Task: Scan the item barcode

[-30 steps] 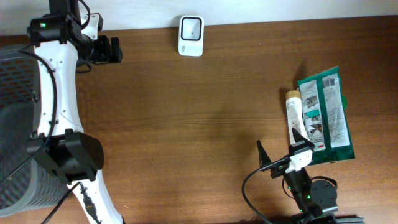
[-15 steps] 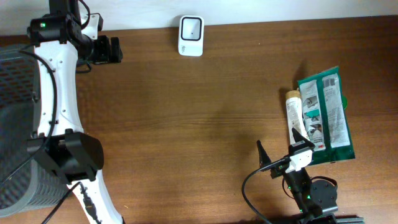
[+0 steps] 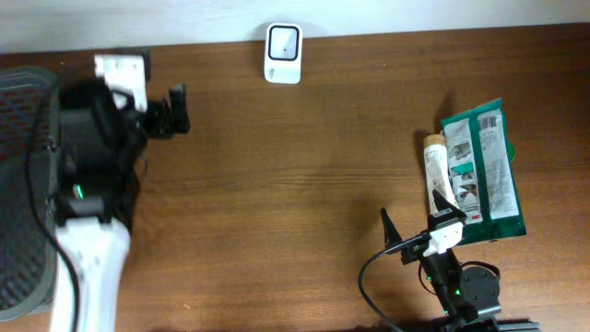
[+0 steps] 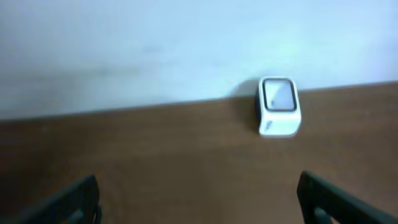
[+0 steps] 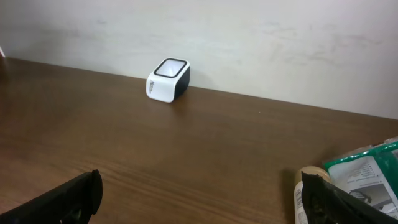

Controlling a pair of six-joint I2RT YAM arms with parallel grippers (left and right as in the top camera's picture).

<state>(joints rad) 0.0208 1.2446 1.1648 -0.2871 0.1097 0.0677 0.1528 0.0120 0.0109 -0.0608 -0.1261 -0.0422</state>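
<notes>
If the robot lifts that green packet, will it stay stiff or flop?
Probably floppy: the packet looks like a thin, flat pouch, so it may sag from a pinched edge. Its printed film could be slippery. Lying flat, it should not roll.

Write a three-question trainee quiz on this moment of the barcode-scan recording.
1. True or false: the right gripper is gripping the green packet.
2. Where on the table does the white scanner sit? A) at the far edge by the wall; B) in the centre; C) at the near edge.
3. Which item lies right alongside the packet, on its scanner-facing side?

Key: 1. False, its jaws are open and empty. 2. A. 3. The cream tube.
</notes>
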